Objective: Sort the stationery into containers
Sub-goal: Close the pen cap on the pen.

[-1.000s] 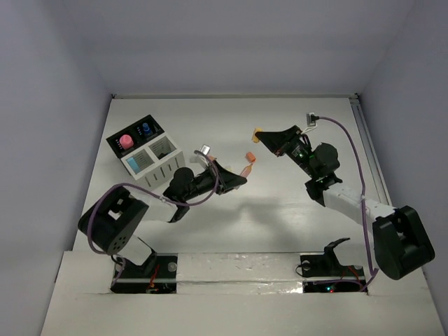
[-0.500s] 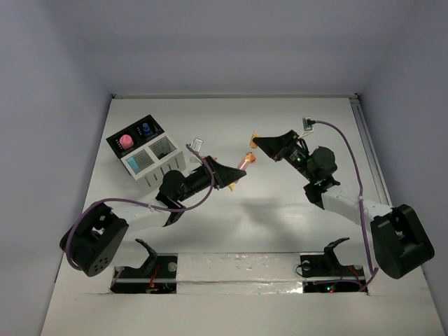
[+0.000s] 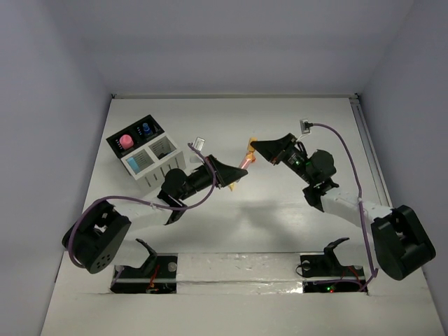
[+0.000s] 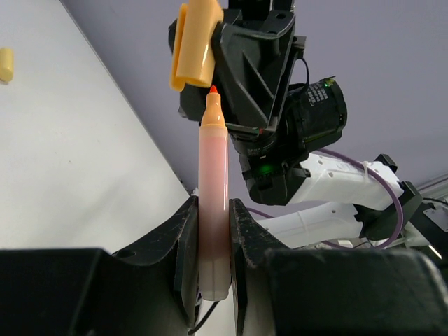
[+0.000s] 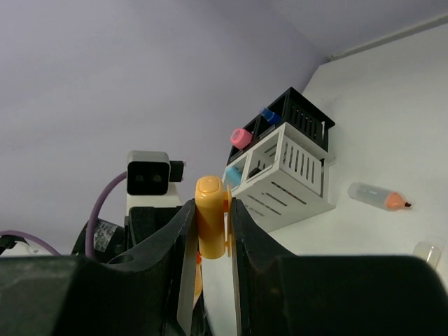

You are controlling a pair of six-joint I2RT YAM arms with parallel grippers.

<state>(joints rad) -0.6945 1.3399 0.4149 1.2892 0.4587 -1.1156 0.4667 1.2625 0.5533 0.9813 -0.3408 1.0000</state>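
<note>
My left gripper (image 3: pixel 233 179) is shut on an uncapped orange marker (image 3: pixel 243 162), held up off the table. In the left wrist view the marker (image 4: pixel 213 203) stands between the fingers, its orange tip just below an orange cap (image 4: pixel 196 43). My right gripper (image 3: pixel 256 146) is shut on that cap (image 3: pixel 250 145), seen side-on in the right wrist view (image 5: pixel 210 210). The organizer (image 3: pixel 170 165) stands at the left, with a pink item (image 3: pixel 127 141) and a blue-capped bottle (image 3: pixel 145 129) in its black compartments and a light blue item (image 3: pixel 140 161) in a white one.
In the right wrist view a clear marker with an orange tip (image 5: pixel 378 197) lies on the table right of the organizer (image 5: pixel 294 175), with the end of another clear marker (image 5: pixel 427 253) near it. A pale yellow piece (image 4: pixel 5 64) lies on the table in the left wrist view.
My left gripper has carried the marker up toward the cap. My right gripper has come left and nearer with the cap. Marker tip and cap now almost meet.
</note>
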